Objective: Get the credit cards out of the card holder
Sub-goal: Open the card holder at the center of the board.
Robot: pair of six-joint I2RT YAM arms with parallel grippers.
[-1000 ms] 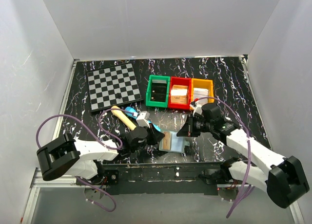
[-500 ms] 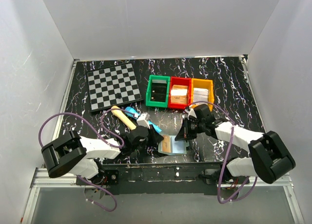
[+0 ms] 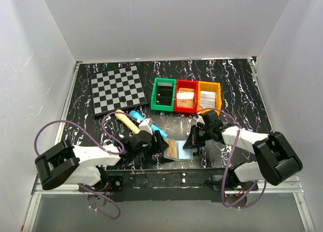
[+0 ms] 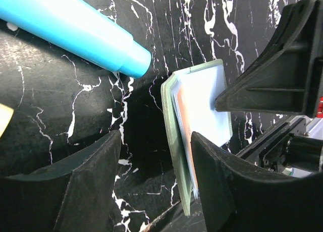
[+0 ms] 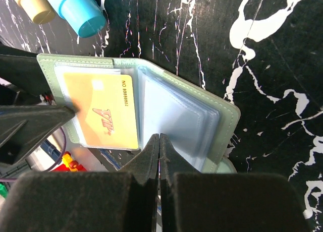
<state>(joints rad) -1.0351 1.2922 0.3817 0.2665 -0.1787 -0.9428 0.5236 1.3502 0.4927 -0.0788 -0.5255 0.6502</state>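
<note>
1. Early in the job, by the look of it: no card out yet, an orange credit card fully seated in a sleeve of the card holder.
2. Holder lying open by the table's near edge, about midway along.
3. Next: calls for a pinch on the card's exposed edge and a straight slide out, holder pinned.
4. Right hand: tilted down, jaws pressed together, tips on the blue inner panel, probably pinning it.
5. Left hand: low, jaws parted, gripping nothing, holder's edge in the gap.

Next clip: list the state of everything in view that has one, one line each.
card holder: open, inside facing up.
credit card: inside a sleeve of one panel, not yet out.
left gripper: open, at the holder's edge.
right gripper: shut, tips on the holder's sleeves.
bins: each has things inside.
</note>
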